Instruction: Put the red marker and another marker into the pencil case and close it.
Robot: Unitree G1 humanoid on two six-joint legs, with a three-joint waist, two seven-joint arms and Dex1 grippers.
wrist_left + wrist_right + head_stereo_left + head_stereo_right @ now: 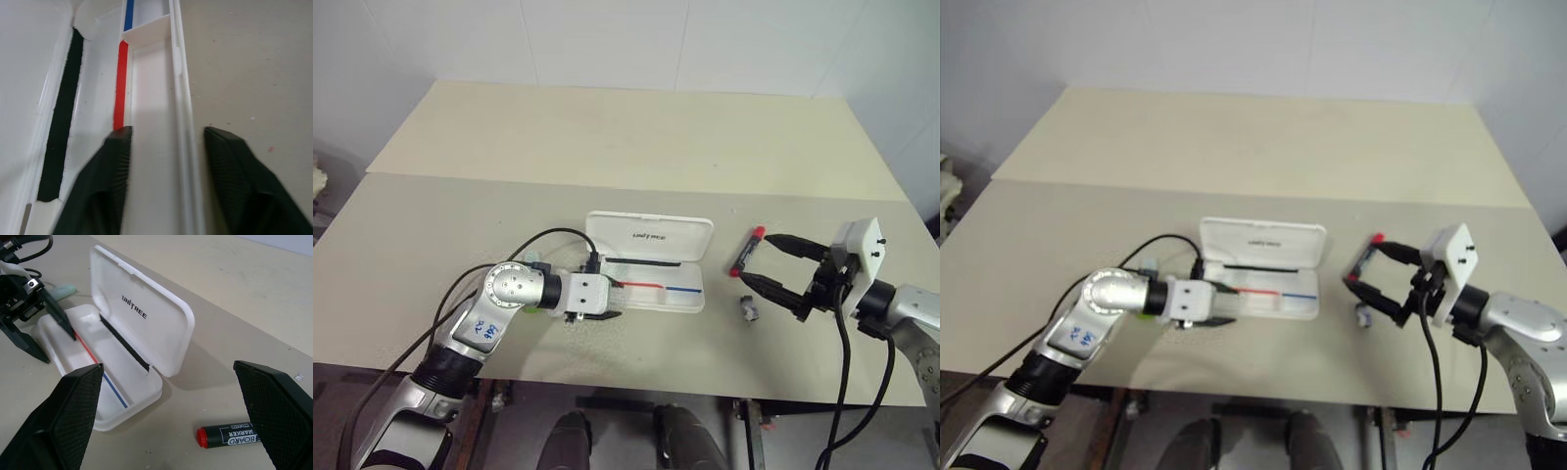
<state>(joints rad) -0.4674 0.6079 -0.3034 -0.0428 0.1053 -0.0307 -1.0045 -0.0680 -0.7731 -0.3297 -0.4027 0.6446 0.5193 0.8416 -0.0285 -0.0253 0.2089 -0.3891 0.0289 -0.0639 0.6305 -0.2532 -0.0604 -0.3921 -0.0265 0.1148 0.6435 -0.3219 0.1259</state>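
Observation:
The white pencil case (646, 286) lies open at the table's middle, its lid (146, 318) standing up at the back and its tray showing a red and blue stripe. My left gripper (612, 300) is open at the case's left end, one finger over the tray and the other outside the front wall. Another marker (64, 290), pale green, lies on the table beyond that gripper, largely hidden by my left wrist. The red marker (747, 252) lies on the table right of the case. My right gripper (764, 260) is wide open just right of it, holding nothing.
A small grey lump (749, 311) sits on the table in front of the red marker, near my right gripper's lower finger. A black cable (553, 235) loops over my left wrist. The table's front edge (636, 394) runs close below both arms.

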